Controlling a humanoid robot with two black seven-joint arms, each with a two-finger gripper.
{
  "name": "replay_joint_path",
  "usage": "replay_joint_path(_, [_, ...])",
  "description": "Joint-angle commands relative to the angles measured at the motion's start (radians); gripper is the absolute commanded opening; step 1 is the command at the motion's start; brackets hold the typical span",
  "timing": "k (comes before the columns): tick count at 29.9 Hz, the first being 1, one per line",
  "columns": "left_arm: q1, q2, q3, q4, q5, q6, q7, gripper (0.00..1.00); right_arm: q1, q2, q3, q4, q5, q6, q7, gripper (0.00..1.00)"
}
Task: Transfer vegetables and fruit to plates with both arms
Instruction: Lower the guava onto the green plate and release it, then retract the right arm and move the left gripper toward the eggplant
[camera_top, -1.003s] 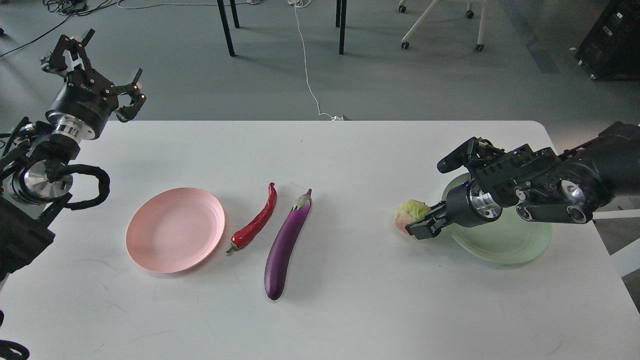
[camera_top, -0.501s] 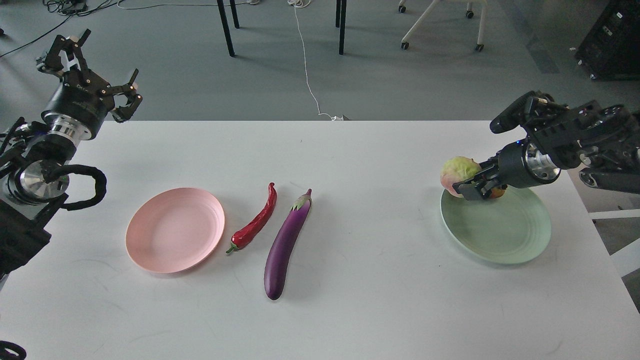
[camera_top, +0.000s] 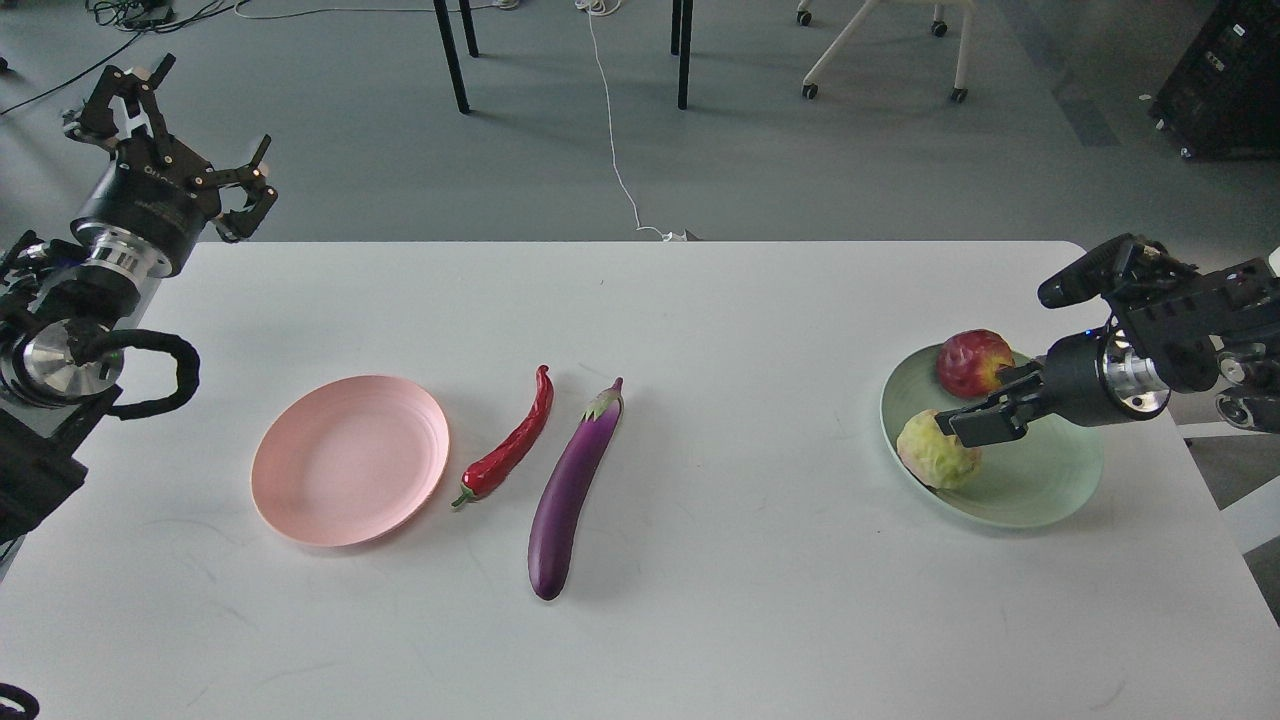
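White table (camera_top: 700, 300), items L to R. Left gripper (camera_top: 165, 125): raised off the far-left table corner, fingers splayed wide, nothing in them. Pink plate (camera_top: 350, 460): left-centre of table, bare. Red chili (camera_top: 510, 440): lying just right of pink plate, stem end near the plate rim, not touching eggplant. Eggplant (camera_top: 572, 490): just right of chili, roughly parallel w/ it, cap end pointing away from robot. Both veg on table surface. Green plate (camera_top: 1040, 485): right side of table, holds both fruit. Apple (camera_top: 972, 363): at far rim of green plate. Yellow-green fruit (camera_top: 938, 450): at left rim of green plate, resting on it. Right gripper (camera_top: 985, 415): coming in from right over green plate, fingertips right at top of yellow-green fruit; whether they pinch it or are slack, can't tell, as the fingers read as one dark mass.
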Motion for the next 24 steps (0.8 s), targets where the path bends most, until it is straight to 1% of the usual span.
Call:
replay_joint_path(1, [-0.012,0.015,0.0,0.001,0.002,-0.012,0.004,0.98,-0.003,-0.034,0.073,-0.008,0.013,0.008,0.0,0.97])
replay_joint_path(4, [-0.058,0.019,0.003,-0.002,0.033,-0.019,0.008,0.98,-0.018,-0.071,0.217,-0.067,0.084,0.013,0.001,0.97])
replay_joint_path(9, [-0.139,0.019,0.025,-0.034,0.263,-0.01,0.008,0.98,-0.182,-0.082,0.542,-0.219,0.283,0.013,0.003,0.98])
replay_joint_path(12, [-0.167,0.022,0.025,-0.102,0.45,-0.004,0.008,0.98,-0.299,-0.072,0.758,-0.302,0.361,0.013,0.001,0.98])
replay_joint_path(14, [-0.167,0.024,0.031,-0.189,0.578,-0.003,0.016,0.98,-0.365,-0.071,0.91,-0.33,0.406,0.01,0.003,0.98])
replay_joint_path(15, [-0.167,0.036,0.049,-0.246,0.658,0.005,0.033,0.98,-0.406,-0.071,0.991,-0.33,0.438,0.01,0.003,0.98])
replay_joint_path(17, [-0.169,0.067,0.094,-0.345,0.789,0.034,0.083,0.98,-0.483,-0.071,1.122,-0.33,0.512,0.01,0.003,0.98])
replay_joint_path(18, [-0.173,0.073,0.106,-0.388,0.844,0.051,0.109,0.98,-0.521,-0.069,1.194,-0.33,0.545,0.01,0.001,0.98])
replay_joint_path(20, [-0.187,0.065,0.112,-0.447,0.922,0.059,0.148,0.98,-0.584,-0.066,1.298,-0.328,0.592,0.011,0.001,0.98])
replay_joint_path(22, [-0.192,0.055,0.115,-0.481,1.004,0.059,0.169,0.98,-0.636,-0.066,1.375,-0.327,0.625,0.011,0.006,0.98])
replay_joint_path(24, [-0.204,0.035,0.143,-0.487,1.129,0.057,0.184,0.98,-0.679,-0.066,1.435,-0.327,0.677,0.011,0.011,0.98])
